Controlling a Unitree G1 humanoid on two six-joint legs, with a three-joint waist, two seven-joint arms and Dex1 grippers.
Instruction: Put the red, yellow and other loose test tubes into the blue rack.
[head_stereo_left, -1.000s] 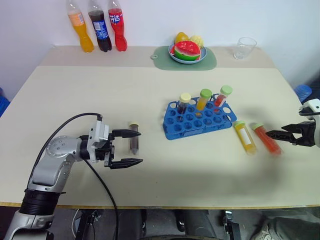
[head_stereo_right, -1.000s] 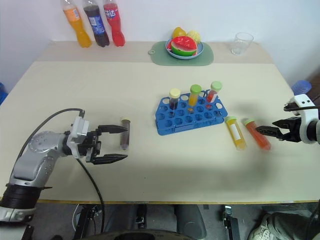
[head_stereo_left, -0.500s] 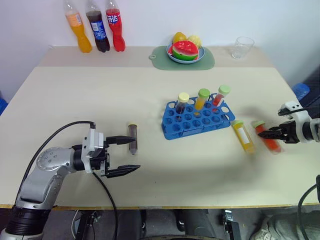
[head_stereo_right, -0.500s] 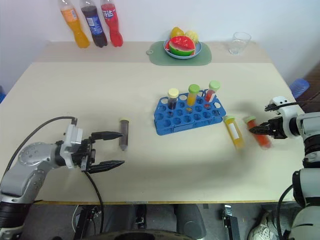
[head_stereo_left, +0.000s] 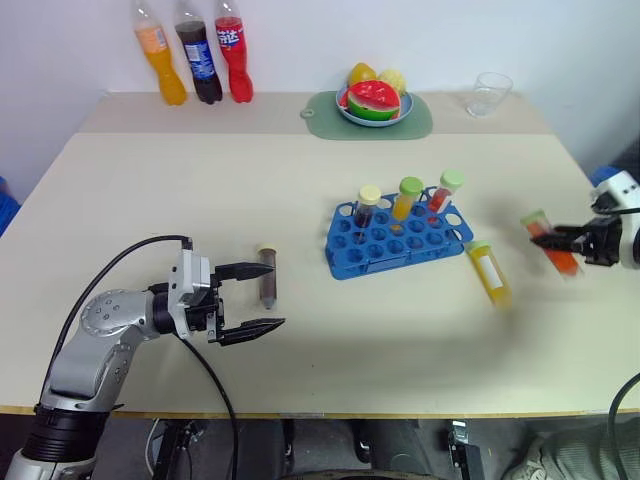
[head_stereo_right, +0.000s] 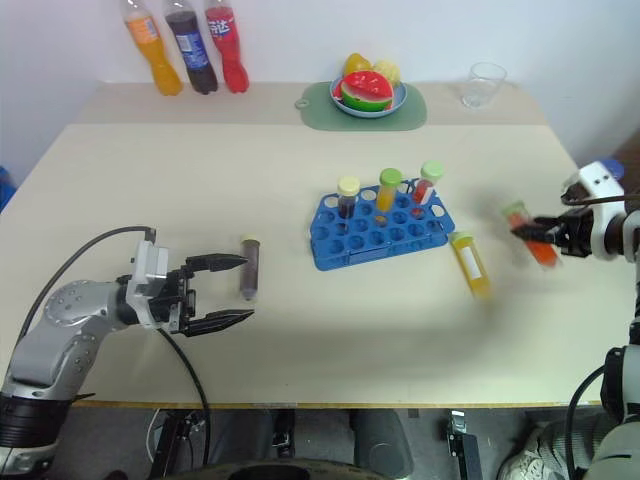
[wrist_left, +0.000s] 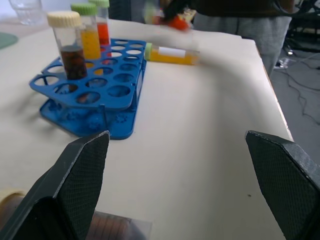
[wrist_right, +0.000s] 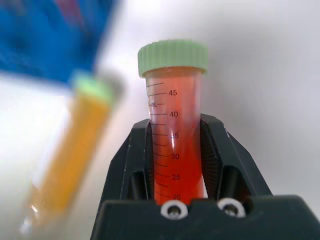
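The blue rack (head_stereo_left: 350, 265) stands mid-table with three capped tubes upright in its back row. My right gripper (head_stereo_left: 562, 240) is shut on the orange-red test tube (wrist_right: 174, 125), holding it off the table to the right of the rack, green cap pointing away from the wrist. The yellow tube (head_stereo_left: 488, 272) lies flat just right of the rack. The dark brown tube (head_stereo_left: 267, 285) lies left of the rack. My left gripper (head_stereo_left: 279, 295) is open and level, its far fingertip at that tube's side, and the tube lies at the left finger in the left wrist view (wrist_left: 117, 227).
Three soda bottles (head_stereo_left: 192, 60) stand at the back left. A fruit plate (head_stereo_left: 375, 104) on a green mat and a clear glass (head_stereo_left: 490, 94) sit along the back edge. A black cable hangs from my left wrist over the front edge.
The right gripper shut on the orange-red tube and lifted it off the table, carrying it up and away from the yellow tube. The left gripper stayed open beside the brown tube.
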